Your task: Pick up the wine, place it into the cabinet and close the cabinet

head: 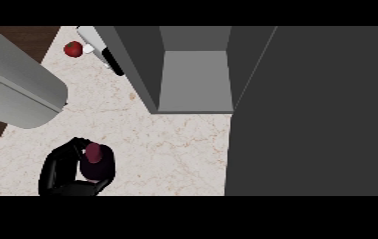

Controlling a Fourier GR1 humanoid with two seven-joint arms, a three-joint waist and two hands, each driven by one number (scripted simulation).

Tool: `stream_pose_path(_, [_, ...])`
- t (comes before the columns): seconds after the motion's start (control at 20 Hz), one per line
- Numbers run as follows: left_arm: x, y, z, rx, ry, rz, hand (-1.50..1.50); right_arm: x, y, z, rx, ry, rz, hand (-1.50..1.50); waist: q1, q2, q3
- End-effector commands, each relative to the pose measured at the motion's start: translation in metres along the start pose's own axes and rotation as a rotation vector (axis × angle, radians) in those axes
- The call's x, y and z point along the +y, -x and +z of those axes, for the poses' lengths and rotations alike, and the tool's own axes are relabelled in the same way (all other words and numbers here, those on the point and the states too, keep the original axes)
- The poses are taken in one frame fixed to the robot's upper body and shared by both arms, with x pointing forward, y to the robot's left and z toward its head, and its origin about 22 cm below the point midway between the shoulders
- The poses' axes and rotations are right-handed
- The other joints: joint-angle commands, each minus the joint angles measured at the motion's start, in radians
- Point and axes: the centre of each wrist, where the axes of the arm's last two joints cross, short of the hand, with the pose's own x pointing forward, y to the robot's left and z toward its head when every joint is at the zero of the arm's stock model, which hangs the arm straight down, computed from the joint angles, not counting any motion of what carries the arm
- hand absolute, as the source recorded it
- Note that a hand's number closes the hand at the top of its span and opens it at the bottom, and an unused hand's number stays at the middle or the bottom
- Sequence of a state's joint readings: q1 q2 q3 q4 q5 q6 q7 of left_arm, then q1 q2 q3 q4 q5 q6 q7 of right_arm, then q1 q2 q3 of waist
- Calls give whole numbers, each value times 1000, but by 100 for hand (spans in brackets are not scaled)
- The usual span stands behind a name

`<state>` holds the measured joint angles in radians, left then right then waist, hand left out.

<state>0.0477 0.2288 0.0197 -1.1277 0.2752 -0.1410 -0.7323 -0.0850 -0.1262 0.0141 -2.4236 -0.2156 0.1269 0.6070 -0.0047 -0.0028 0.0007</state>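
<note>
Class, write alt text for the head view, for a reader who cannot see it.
The left hand, fingers curled, holds the dark wine bottle above the marble counter. Ahead stands the open grey cabinet; a red apple lies far left.

Left robot hand (63, 170) low in view, fingers curled closed.

The left hand (70, 170) is curling round the dark wine (94, 160) bottle at the lower left of the marble counter (177, 148). The grey cabinet (193, 83) is standing open ahead, its door (303, 113) swinging out to the right. A red apple (73, 48) is lying at the far left.
</note>
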Motion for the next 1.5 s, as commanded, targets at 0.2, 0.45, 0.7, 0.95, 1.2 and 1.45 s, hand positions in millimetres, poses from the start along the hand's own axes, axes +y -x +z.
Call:
stream_pose_path(0.2, [-43,-33,-19,-119,13,47,150,1,-10,22,-50,-12,-35,-150,2,0,0])
stream_pose_path(0.45, [-36,-87,-23,-96,64,78,150,-8,-16,20,-59,-23,-11,-150,9,-2,1])
stream_pose_path(0.7, [-72,-105,-27,-94,103,92,150,5,-27,25,-53,-36,-35,-150,3,-1,0])
stream_pose_path(0.95, [-105,-126,-32,-83,146,77,150,-1,-18,15,-70,-16,-47,-150,4,1,0])
stream_pose_path(1.2, [-151,-150,-42,-57,201,151,150,18,-12,6,-71,1,-48,-150,4,1,-1])
stream_pose_path(1.45, [-164,-164,-53,-71,198,177,150,3,-18,25,-49,-21,-36,-150,1,1,-1])
